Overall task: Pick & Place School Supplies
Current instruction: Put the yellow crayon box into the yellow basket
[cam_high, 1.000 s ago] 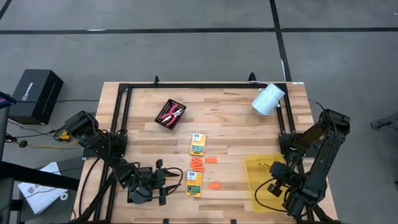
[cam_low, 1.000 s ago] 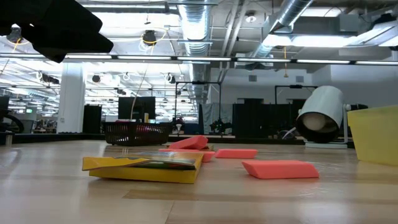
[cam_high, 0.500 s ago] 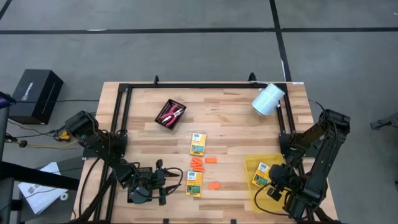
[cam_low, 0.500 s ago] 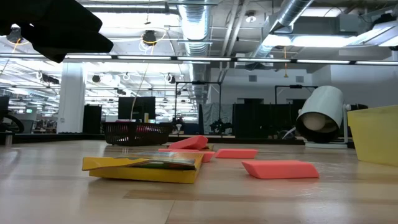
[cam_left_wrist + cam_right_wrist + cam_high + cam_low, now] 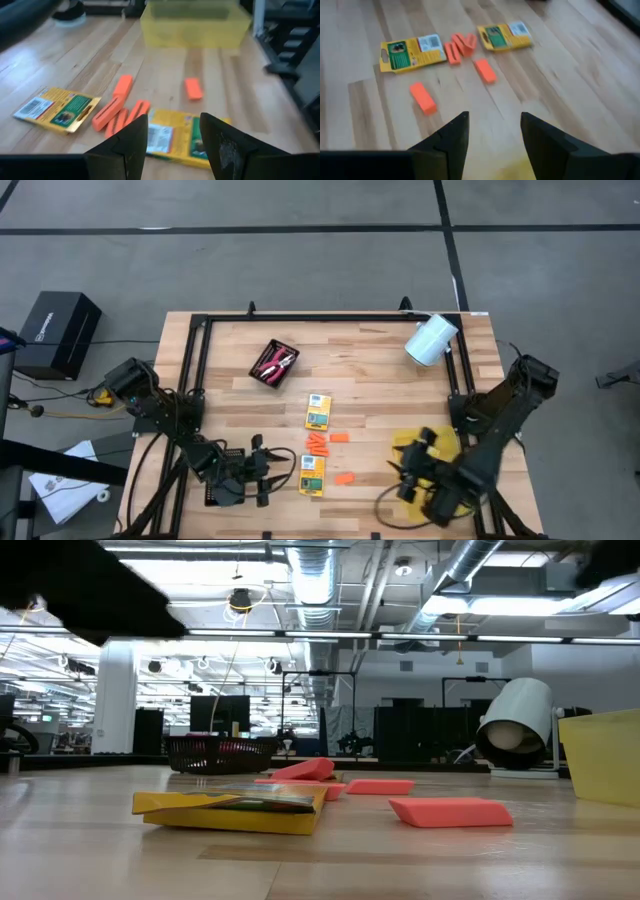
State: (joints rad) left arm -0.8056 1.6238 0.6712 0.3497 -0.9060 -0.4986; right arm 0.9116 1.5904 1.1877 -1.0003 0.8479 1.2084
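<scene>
Two yellow crayon boxes lie flat on the wood, one farther back (image 5: 318, 411) and one nearer the front (image 5: 312, 475). Between them lies a cluster of orange pieces (image 5: 318, 444), with single pieces beside it (image 5: 339, 437) and farther forward (image 5: 344, 478). Red-handled pliers (image 5: 274, 363) lie in a black mesh tray. My left gripper (image 5: 272, 470) stands open just left of the near box (image 5: 185, 137), not touching it. My right gripper (image 5: 398, 470) is open above the wood at the yellow bin's (image 5: 445, 442) left side, with nothing between its fingers (image 5: 492, 135).
A white cylinder (image 5: 431, 339) lies at the far right corner, and a black frame (image 5: 320, 318) runs along the table's far and side edges. My right arm covers most of the bin. Bare wood lies between the supplies and the bin.
My right gripper has swung from over the bin toward the table's left and has turned at the wrist. Half a second ago a crayon box showed lying in the bin below it; the arm now covers that place. The supplies on the wood have kept still.
</scene>
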